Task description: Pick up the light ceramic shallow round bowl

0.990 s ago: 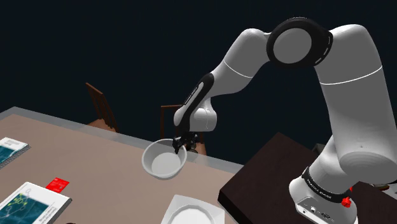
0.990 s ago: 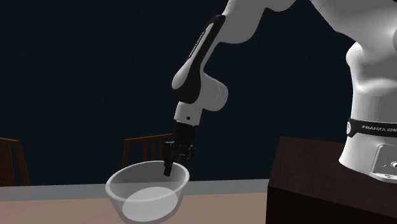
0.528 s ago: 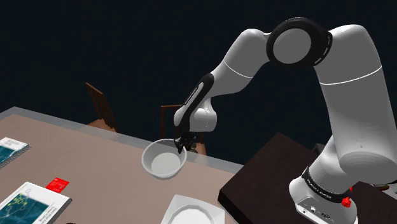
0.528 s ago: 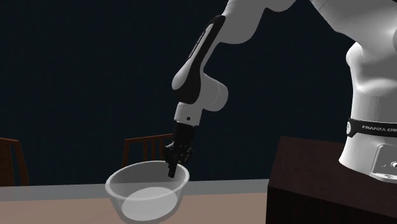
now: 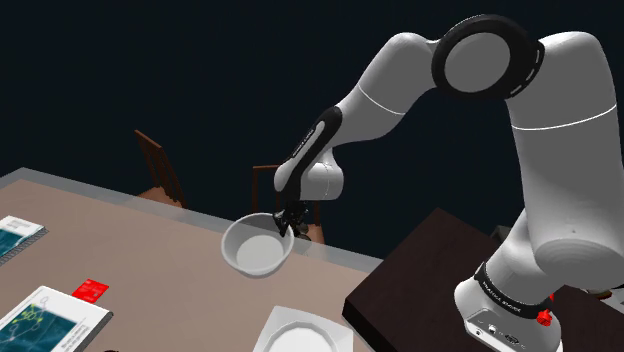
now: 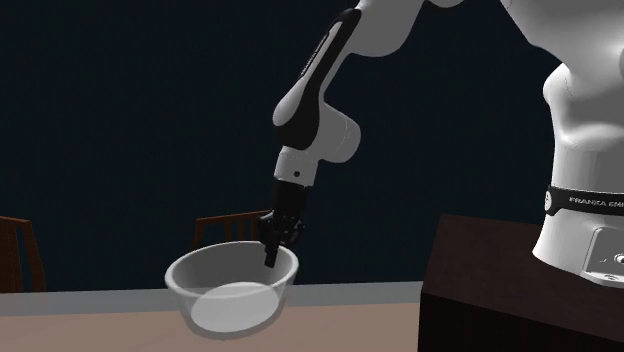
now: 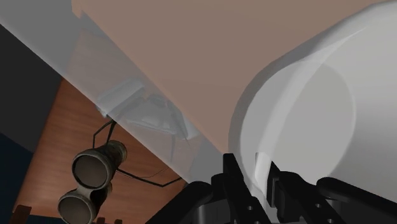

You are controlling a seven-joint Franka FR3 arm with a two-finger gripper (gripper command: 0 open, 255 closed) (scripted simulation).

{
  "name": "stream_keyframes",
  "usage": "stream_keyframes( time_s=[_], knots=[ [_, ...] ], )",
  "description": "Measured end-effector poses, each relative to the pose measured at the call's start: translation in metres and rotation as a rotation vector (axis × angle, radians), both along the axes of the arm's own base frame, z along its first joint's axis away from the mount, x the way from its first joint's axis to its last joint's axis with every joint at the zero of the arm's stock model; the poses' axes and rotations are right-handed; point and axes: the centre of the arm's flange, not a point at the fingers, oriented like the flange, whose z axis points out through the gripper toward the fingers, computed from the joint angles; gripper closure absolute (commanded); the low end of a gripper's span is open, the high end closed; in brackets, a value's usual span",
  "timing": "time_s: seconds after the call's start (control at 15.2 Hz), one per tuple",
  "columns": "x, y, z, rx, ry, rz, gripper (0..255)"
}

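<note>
A pale, shallow round bowl [image 5: 255, 250] hangs a little above the tan table [image 5: 140, 250] near its far edge, slightly tilted. My black gripper [image 5: 288, 222] is shut on the bowl's rim on the side nearest the arm, one finger inside and one outside. From the second exterior view the bowl [image 6: 232, 285] is seen side-on with the gripper [image 6: 271, 255] coming down onto its right rim. In the wrist view both fingers of the gripper [image 7: 257, 181] clasp the white wall of the bowl [image 7: 318, 121] over the table [image 7: 191, 63].
Two wooden chairs [image 5: 160, 170] [image 5: 265, 185] stand behind the table. A white plate [image 5: 300, 335], a red card [image 5: 90, 289] and booklets [image 5: 50, 315] lie nearer the front. The dark stand [image 5: 430, 270] is at the right. A pair of binoculars [image 7: 92, 175] lies on the floor below.
The fingers closed on the bowl's rim. The arm then rose a little, taking the bowl up off the table and tipping it slightly.
</note>
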Motion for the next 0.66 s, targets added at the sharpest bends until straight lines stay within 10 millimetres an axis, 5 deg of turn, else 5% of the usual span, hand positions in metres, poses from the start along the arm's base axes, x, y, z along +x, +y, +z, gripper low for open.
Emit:
stream_keyframes(
  time_s=[0.66],
  knots=[
    [0.001, 0.001, 0.051, 0.0, 0.0, 0.0, 255]
  ],
)
